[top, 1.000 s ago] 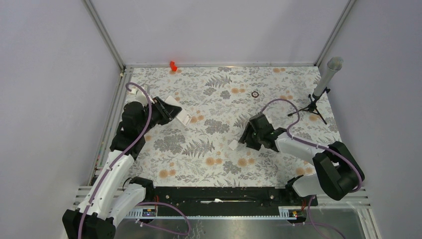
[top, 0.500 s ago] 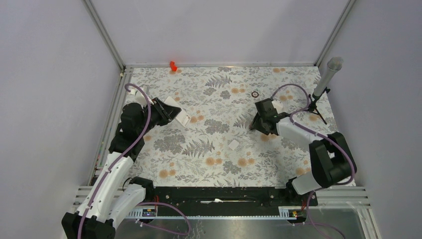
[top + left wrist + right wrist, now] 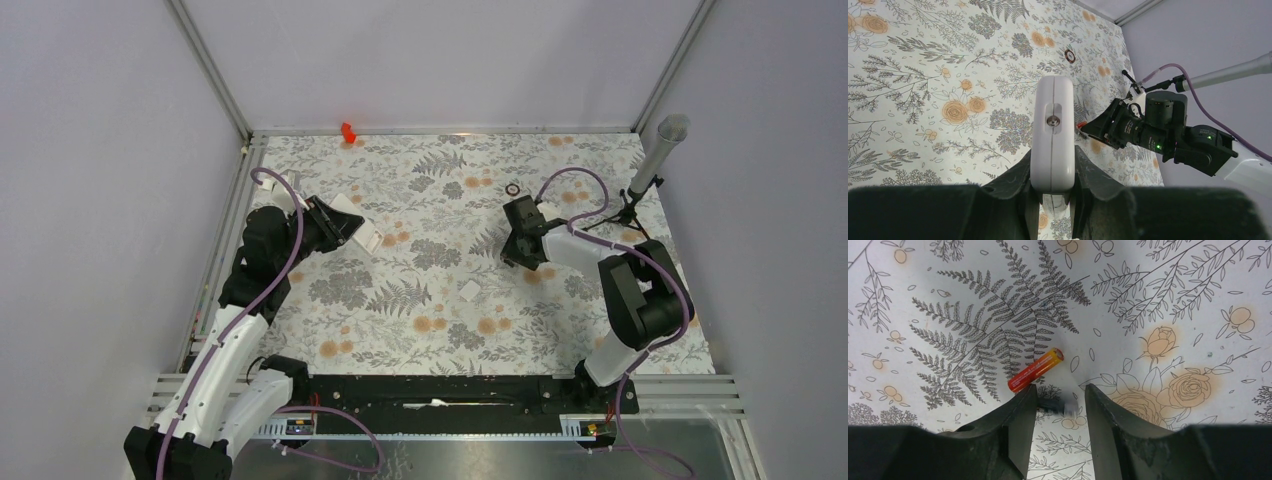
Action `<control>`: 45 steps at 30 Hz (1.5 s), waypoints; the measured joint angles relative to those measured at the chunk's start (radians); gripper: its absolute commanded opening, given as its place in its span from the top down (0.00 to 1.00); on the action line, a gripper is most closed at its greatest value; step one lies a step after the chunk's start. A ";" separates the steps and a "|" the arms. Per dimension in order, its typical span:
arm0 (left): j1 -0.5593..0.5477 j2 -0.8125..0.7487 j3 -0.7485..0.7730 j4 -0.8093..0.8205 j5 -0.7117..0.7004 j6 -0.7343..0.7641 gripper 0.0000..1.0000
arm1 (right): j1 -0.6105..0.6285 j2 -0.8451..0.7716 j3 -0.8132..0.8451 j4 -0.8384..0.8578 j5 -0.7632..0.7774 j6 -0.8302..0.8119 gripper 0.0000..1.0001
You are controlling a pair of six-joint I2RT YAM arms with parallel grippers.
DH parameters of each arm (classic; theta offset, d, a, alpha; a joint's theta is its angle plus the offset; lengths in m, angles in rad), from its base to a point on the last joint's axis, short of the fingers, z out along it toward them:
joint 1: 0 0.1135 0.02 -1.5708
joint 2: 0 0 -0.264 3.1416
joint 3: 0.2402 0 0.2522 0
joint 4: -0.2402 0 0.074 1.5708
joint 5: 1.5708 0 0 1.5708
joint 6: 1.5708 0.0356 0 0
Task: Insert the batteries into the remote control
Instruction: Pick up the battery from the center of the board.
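Observation:
My left gripper (image 3: 1053,156) is shut on the white remote control (image 3: 1052,131), held edge-on above the left side of the floral mat; from above the remote control (image 3: 362,233) sticks out of the left gripper (image 3: 338,225). My right gripper (image 3: 1060,390) hangs low over the mat at the back right, jaws open. One red-orange battery (image 3: 1035,370) lies just beyond its left fingertip (image 3: 1024,399). A small dark blurred piece (image 3: 1055,405) with a pale end lies between the fingers, against the left one. The right gripper (image 3: 517,252) shows from above.
A small white piece (image 3: 469,290) lies mid-mat. A dark ring (image 3: 513,189) sits behind the right gripper, and a bright red plastic piece (image 3: 347,131) lies at the back edge. A tripod with a grey tube (image 3: 655,158) stands at the right wall.
The right arm swung from the middle of the mat to the back right, and its jaws narrowed slightly. The left arm and the remote control stayed put.

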 measured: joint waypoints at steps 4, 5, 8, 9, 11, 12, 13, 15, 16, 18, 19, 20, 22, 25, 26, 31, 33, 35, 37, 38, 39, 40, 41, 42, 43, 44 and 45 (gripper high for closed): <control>0.000 0.000 0.000 0.000 0.000 0.000 0.94 | 0.000 0.010 0.003 0.002 0.008 -0.002 0.54; 0.000 0.000 0.000 0.000 0.000 0.000 0.94 | 0.000 0.011 0.004 0.002 0.010 -0.003 0.55; 0.000 0.000 0.000 0.000 0.000 0.000 0.94 | 0.000 0.012 0.005 0.003 0.011 -0.008 0.56; 0.000 0.000 0.000 0.001 0.000 0.000 0.94 | 0.000 0.012 0.005 0.003 0.011 -0.008 0.57; 0.000 0.000 0.000 0.000 0.000 0.000 0.94 | 0.000 0.012 0.005 0.003 0.008 -0.018 0.54; 0.000 0.000 0.000 0.001 0.000 0.000 0.94 | 0.000 0.012 0.005 0.003 0.007 -0.023 0.52; 0.000 0.000 0.000 0.000 0.000 0.000 0.94 | 0.000 0.012 0.005 0.003 0.006 -0.026 0.51; 0.000 0.000 0.000 0.000 0.000 0.000 0.94 | 0.000 0.012 0.005 0.004 0.001 -0.040 0.50; 0.000 0.000 0.000 0.000 0.000 0.000 0.94 | 0.000 0.011 0.005 0.005 0.000 -0.047 0.49; 0.000 0.000 0.000 0.000 0.000 0.000 0.94 | 0.000 0.010 0.005 0.003 -0.002 -0.061 0.47; 0.000 0.000 0.000 0.000 0.000 0.000 0.94 | 0.000 0.008 0.004 0.002 -0.002 -0.068 0.46; 0.000 0.000 0.000 0.000 0.000 0.000 0.94 | 0.000 0.006 0.003 0.003 -0.002 -0.074 0.46; 0.000 0.000 0.000 0.000 0.000 0.000 0.94 | 0.000 -0.002 -0.002 0.001 -0.002 -0.087 0.45; 0.000 0.000 0.000 0.000 0.000 0.000 0.94 | 0.000 -0.005 -0.001 0.003 -0.001 -0.106 0.44; 0.000 0.000 0.000 0.000 0.000 0.000 0.94 | 0.000 -0.005 0.000 0.003 -0.001 -0.111 0.44; 0.000 0.000 0.000 0.000 0.000 0.000 0.94 | 0.000 -0.001 0.028 0.001 -0.005 -0.138 0.45; 0.000 0.000 0.000 0.000 0.000 0.000 0.94 | 0.000 -0.001 0.039 0.005 -0.017 -0.150 0.46; 0.000 0.000 0.000 0.000 0.000 0.000 0.94 | 0.000 -0.001 0.042 0.006 -0.032 -0.161 0.47; 0.000 0.000 0.000 0.000 0.000 0.000 0.94 | 0.000 -0.001 0.042 -0.001 -0.050 -0.171 0.49; 0.000 0.000 0.000 0.000 0.000 0.000 0.94 | 0.000 -0.001 0.042 -0.004 -0.055 -0.176 0.50; 0.000 0.000 0.000 0.000 0.000 0.000 0.94 | 0.000 -0.001 0.042 -0.008 -0.061 -0.182 0.52; 0.000 0.000 0.000 0.000 0.000 0.000 0.96 | 0.000 -0.001 0.042 -0.017 -0.069 -0.188 0.54; 0.000 0.000 0.000 0.000 0.000 0.000 0.98 | 0.000 -0.001 0.042 -0.027 -0.074 -0.195 0.56; 0.000 0.000 0.000 0.000 0.000 0.000 1.00 | 0.000 -0.001 0.042 -0.036 -0.077 -0.200 0.58; 0.000 0.000 0.000 0.000 0.000 0.000 1.00 | 0.000 -0.001 0.042 -0.043 -0.079 -0.204 0.60; 0.000 0.000 0.000 0.000 0.001 0.000 1.00 | 0.000 -0.001 0.042 -0.050 -0.080 -0.209 0.61; 0.000 0.000 0.000 0.000 0.002 0.000 1.00 | 0.000 -0.001 0.042 -0.056 -0.081 -0.214 0.62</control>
